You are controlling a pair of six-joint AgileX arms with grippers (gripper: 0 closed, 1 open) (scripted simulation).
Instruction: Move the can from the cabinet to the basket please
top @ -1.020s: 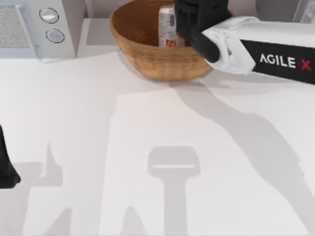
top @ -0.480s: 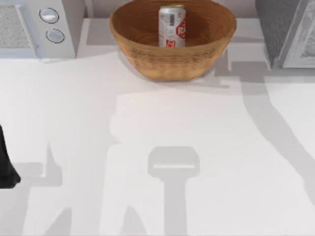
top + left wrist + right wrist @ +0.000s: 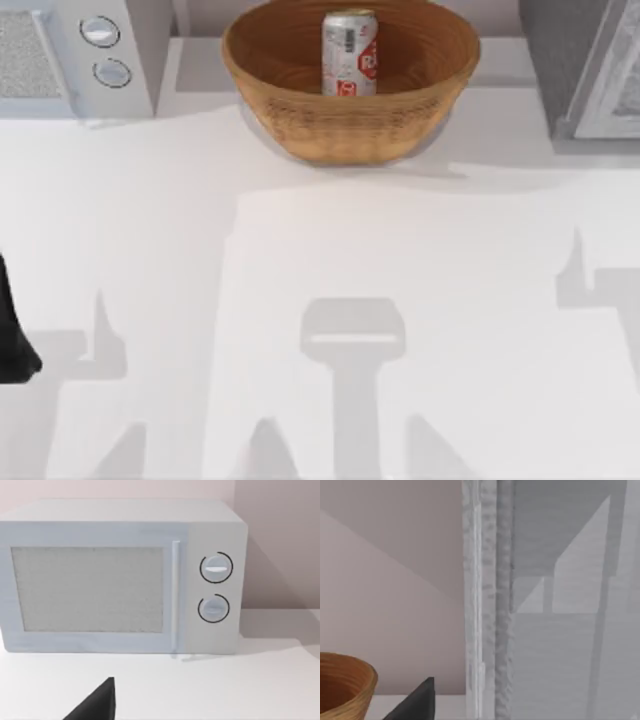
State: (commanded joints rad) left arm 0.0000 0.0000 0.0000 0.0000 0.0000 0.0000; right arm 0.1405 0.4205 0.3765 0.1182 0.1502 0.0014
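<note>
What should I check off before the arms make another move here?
1. Can inside the basket: ok.
2. Can upright: ok.
3. Can free of any gripper: ok.
4. Basket on the table, between the white appliance and the cabinet: ok.
5. Left arm parked at the table's left edge: ok.
6. Cabinet door shut: cannot tell.

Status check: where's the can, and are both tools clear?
Can upright in basket. Left arm parked at table's left edge. Nothing touching the can.
</note>
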